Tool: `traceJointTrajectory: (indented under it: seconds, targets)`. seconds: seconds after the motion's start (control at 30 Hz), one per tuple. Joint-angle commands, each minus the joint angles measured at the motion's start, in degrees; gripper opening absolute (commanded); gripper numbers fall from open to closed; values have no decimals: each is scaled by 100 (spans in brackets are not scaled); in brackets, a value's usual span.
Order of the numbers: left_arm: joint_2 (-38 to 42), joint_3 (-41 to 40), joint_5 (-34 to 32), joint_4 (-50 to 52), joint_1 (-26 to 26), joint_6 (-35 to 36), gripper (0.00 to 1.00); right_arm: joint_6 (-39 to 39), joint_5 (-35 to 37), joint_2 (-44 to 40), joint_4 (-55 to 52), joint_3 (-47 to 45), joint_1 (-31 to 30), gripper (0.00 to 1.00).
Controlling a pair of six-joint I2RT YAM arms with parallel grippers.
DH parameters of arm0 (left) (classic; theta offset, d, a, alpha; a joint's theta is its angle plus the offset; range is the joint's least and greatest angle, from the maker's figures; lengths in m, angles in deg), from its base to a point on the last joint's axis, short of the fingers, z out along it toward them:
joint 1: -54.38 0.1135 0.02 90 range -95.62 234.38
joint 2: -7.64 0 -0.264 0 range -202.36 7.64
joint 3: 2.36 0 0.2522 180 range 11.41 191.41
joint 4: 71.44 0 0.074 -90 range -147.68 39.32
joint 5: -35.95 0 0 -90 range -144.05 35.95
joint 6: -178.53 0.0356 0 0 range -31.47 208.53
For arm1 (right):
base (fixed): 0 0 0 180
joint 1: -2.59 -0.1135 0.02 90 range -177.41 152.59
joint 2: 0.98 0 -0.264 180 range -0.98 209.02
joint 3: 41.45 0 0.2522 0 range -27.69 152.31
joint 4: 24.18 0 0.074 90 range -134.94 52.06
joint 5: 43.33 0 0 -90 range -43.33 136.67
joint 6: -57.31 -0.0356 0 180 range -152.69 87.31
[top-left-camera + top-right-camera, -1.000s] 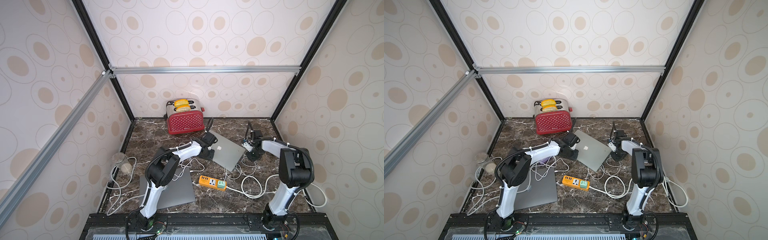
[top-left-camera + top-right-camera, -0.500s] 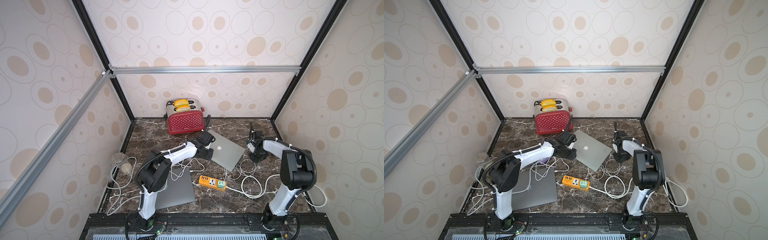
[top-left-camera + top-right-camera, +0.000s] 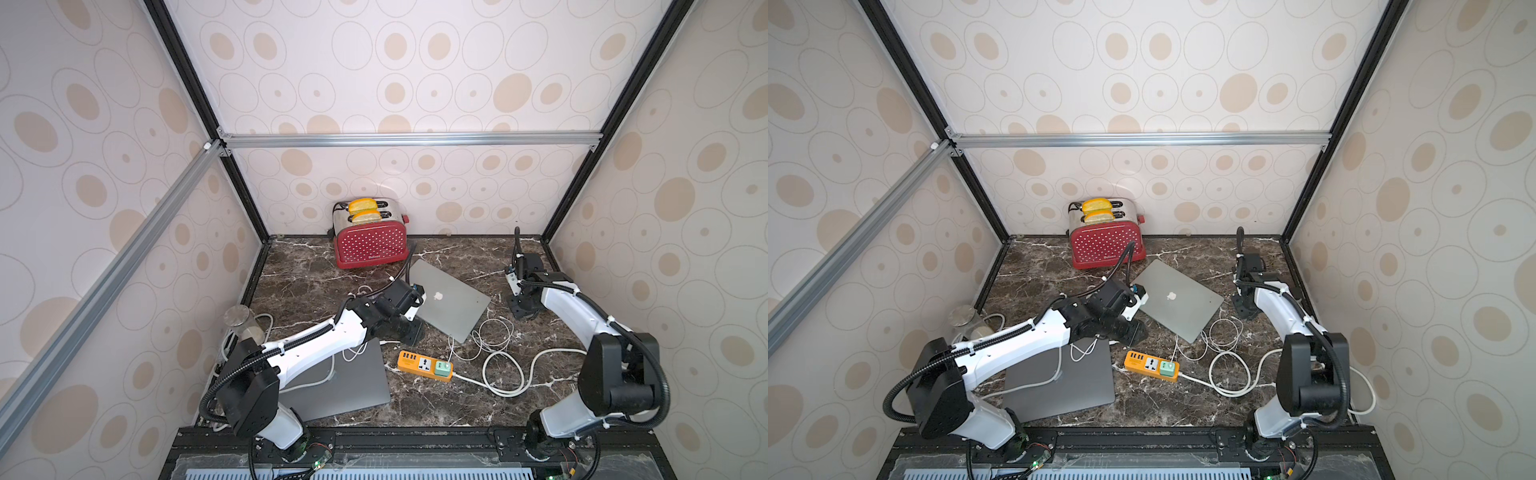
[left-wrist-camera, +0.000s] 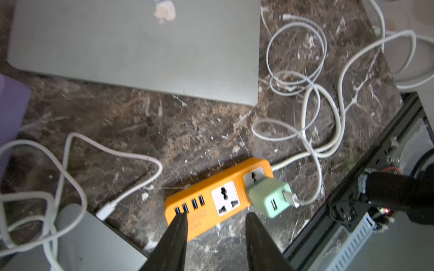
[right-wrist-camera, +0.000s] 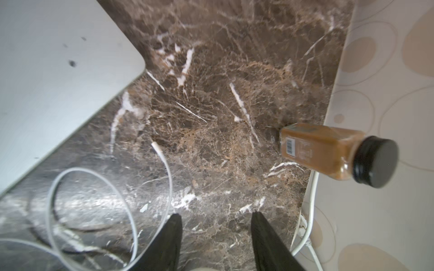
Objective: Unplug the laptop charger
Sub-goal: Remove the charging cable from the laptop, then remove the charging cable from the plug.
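The silver laptop [image 3: 453, 303] lies closed mid-table in both top views. Its thin white charger cable [image 3: 494, 336] runs in loops to a green adapter [image 4: 270, 196] plugged into the orange power strip [image 4: 211, 204]. The cable's plug end [image 5: 156, 146] lies loose on the marble, apart from the laptop's corner [image 5: 47, 70]. My right gripper [image 5: 216, 220] stands open and empty well above the marble, right of the laptop [image 3: 1179, 307]. My left gripper [image 4: 216, 220] is open and empty at the laptop's front left, its fingertips over the power strip's near end.
A dark grey laptop [image 3: 345, 382] with thicker white cables lies front left. A red toaster [image 3: 370, 241] stands at the back wall. A brown bottle [image 5: 328, 152] stands by the right wall, a glass jar [image 3: 243, 322] by the left. The power strip's thick cord [image 3: 505, 374] loops front right.
My right gripper has opened and drawn back to the right, away from the laptop's edge. The left arm has risen at the laptop's left side.
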Motion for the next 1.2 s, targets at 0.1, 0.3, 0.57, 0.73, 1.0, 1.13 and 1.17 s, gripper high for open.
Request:
traceJointTrajectory:
  seconds: [0.1, 0.3, 0.57, 0.73, 1.0, 1.13, 1.17]
  targets:
    - [308, -555, 300, -428, -268, -474, 43, -1462, -1197, -1436, -202, -517, -1089, 51]
    - [118, -722, 619, -1022, -377, -625, 43, -2581, -1397, -2325, 218, -1321, -2436, 51]
    - [-44, -1141, 778, -1994, -386, -1105, 43, -3762, -269, -2936, 20, -1800, -3929, 49]
    - [-94, -1440, 969, -2479, -389, -1264, 43, -4098, -212, -3385, 199, -2200, -4312, 48]
    - [-75, -1800, 1085, -2944, -397, -1359, 43, -4391, -155, -3342, 179, -2144, -5007, 47]
    - [-114, -1954, 1262, -3474, -394, -1547, 43, -4612, 171, -3167, 99, -2018, -5448, 46]
    - [-104, -1965, 1253, -3524, -403, -1579, 43, -4656, 250, -3111, 70, -1972, -5551, 46]
